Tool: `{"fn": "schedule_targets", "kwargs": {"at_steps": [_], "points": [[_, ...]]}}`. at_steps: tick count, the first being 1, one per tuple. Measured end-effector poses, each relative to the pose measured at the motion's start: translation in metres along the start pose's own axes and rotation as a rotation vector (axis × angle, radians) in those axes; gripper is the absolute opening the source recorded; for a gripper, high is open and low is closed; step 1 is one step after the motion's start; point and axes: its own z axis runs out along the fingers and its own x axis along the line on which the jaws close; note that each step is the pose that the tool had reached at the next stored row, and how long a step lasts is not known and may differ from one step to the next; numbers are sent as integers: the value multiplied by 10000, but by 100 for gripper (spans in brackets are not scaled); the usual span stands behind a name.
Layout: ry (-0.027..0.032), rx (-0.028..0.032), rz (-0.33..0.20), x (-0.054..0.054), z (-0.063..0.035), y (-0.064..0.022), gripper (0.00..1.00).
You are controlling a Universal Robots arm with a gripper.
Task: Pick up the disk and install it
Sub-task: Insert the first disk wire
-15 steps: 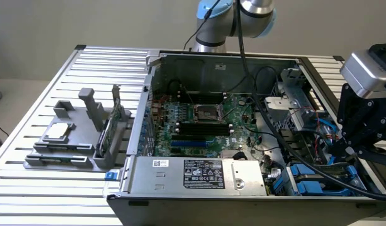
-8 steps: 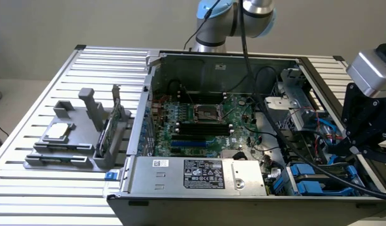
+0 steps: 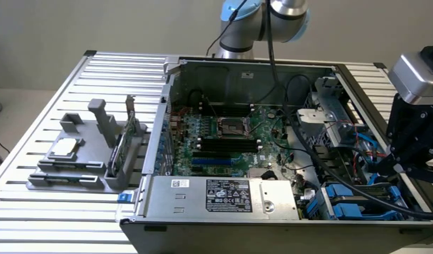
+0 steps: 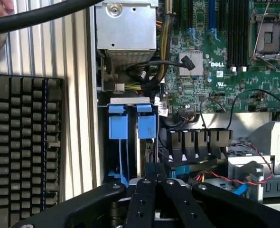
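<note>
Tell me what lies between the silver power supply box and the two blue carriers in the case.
A bundle of black and yellow cables sits between the power supply box and the blue carriers, seen in the wrist view.

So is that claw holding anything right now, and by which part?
Cannot tell: the gripper is shut close to the blue carriers, and its own tips hide any hold.

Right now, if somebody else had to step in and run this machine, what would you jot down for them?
Hand: shut, holding nothing that I can see, low over the drive bay of the open computer case.
Disk: two blue-framed carriers stand side by side in that bay, just ahead of the hand; which is the job's I cannot tell.
Done: unclear; no disk in the hand.
Left: confirming the disk is fully seated.
</note>
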Motion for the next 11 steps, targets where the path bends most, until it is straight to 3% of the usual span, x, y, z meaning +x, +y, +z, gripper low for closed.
{"fn": "schedule_targets", "kwargs": {"at_steps": [11], "points": [[-25, 134, 1642, 0, -1, 0, 11]]}}
